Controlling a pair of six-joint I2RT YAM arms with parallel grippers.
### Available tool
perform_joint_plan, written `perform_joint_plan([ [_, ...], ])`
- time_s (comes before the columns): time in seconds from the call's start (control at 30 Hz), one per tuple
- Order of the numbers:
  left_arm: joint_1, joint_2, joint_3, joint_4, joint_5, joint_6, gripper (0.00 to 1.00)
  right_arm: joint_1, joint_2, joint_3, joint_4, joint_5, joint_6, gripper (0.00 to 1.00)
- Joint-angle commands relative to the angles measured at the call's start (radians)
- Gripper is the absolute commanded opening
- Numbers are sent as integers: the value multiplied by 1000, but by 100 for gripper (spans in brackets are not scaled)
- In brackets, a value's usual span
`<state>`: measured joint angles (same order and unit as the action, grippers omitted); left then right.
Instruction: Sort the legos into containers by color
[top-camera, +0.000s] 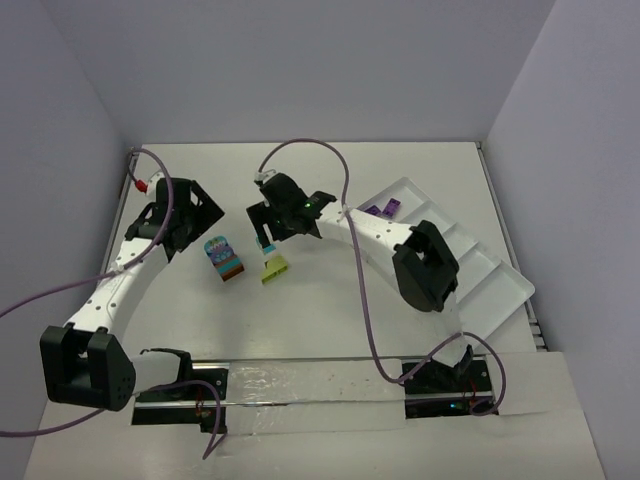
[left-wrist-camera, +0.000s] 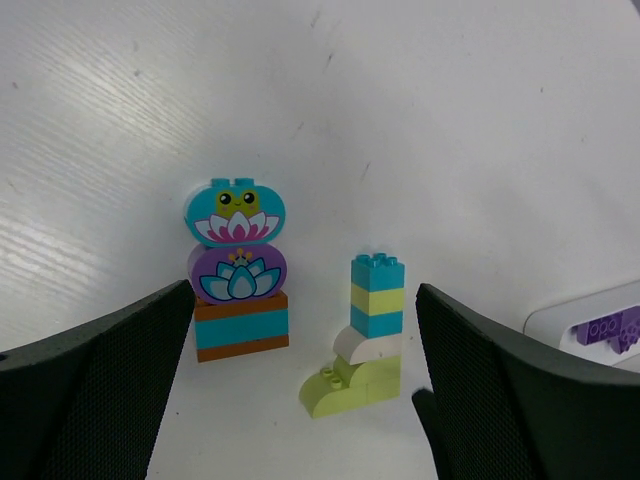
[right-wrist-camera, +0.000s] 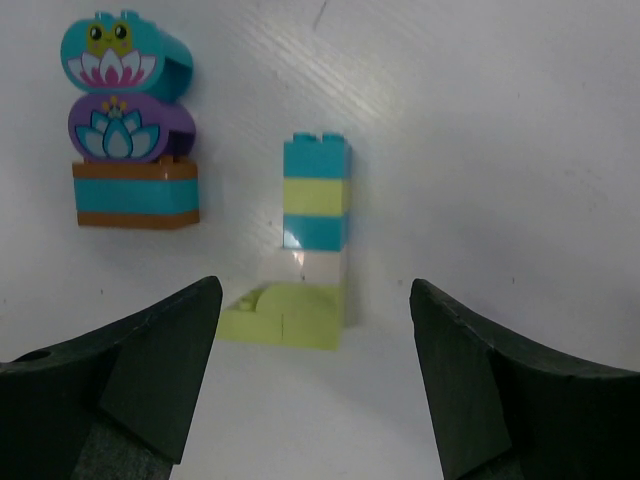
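Left gripper (left-wrist-camera: 303, 330) and right gripper (right-wrist-camera: 315, 320): jaws wide apart, holding nothing. Left wrist view, unlike right, shows a purple lego (left-wrist-camera: 605, 328) in the tray (left-wrist-camera: 545, 322).

A white tabletop (top-camera: 320, 310) fills the middle of the frame, enclosed by pale lavender-grey walls: a back wall (top-camera: 300, 70) across the top, a left wall (top-camera: 50, 150), and a right wall (top-camera: 585, 120). The light is soft and even. A glossy strip (top-camera: 300, 385) crosses the bottom, and faint streaks and scuffs mark the tabletop.
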<state>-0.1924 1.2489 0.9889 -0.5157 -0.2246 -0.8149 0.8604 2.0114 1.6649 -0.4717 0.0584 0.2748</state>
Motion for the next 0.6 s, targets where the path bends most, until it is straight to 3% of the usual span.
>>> perform_joint_plan([
  [0.0,26,-65,3,-24,-43,-39,99,-3,131,175,-108,30,-6,84],
  [0.23,38,-91,-13,-17,-19,-45,99,-1,288,366,-167,28,-7,85],
  [0.57,39,-94,-9,-21,-21,-39,99,1,457,613,-247,36,-33,72],
])
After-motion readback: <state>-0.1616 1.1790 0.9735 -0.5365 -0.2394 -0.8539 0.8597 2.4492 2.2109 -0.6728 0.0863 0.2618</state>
